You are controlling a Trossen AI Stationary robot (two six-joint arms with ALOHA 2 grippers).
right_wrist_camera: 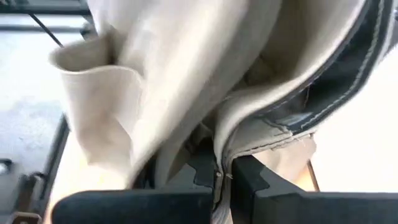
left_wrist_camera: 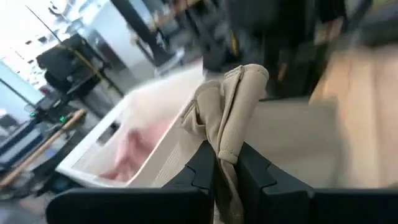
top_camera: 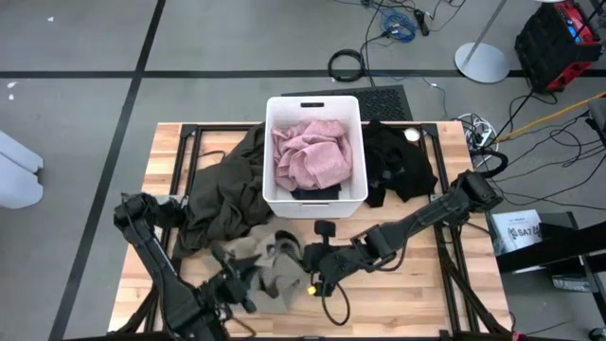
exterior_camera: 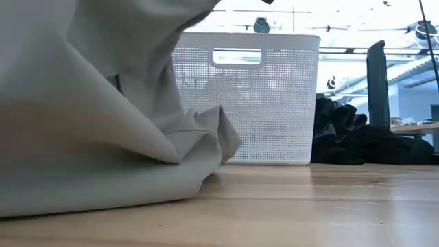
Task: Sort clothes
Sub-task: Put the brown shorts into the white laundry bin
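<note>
High view, table: a wooden table (top_camera: 398,284) seen from straight above, with a white bin (top_camera: 315,201) at its centre.
High view, bin: a pink garment (top_camera: 311,153) fills it, over something dark at its 6 o'clock edge.
High view, other clothes: a large olive garment (top_camera: 222,185) lies at the bin's 9 o'clock; a black garment (top_camera: 398,166) lies at its 3 o'clock.
High view, khaki garment (top_camera: 275,263): held up off the table at the bin's 6 o'clock, between the two arms.
High view, left gripper (top_camera: 248,275): at the khaki cloth's 8 o'clock edge.
High view, right gripper (top_camera: 311,267): at the cloth's 3 o'clock edge.
Low view: khaki folds fill the near side from 9 o'clock; the bin's mesh wall stands behind, with the black heap at 3 o'clock.
Left wrist view: the fingers are pinched tight on a khaki fold that stands up between them; the bin and pink cloth lie beyond.
Right wrist view: the fingers are clamped on a stitched khaki seam, with cloth draped above them.
Step in hand, my judgement: lifting the khaki piece with both arms to sort it.
Doing it well: raise both ends evenly, keep the cloth taut but not strained, and clear the bin rim and the olive garment so nothing drags along.
</note>
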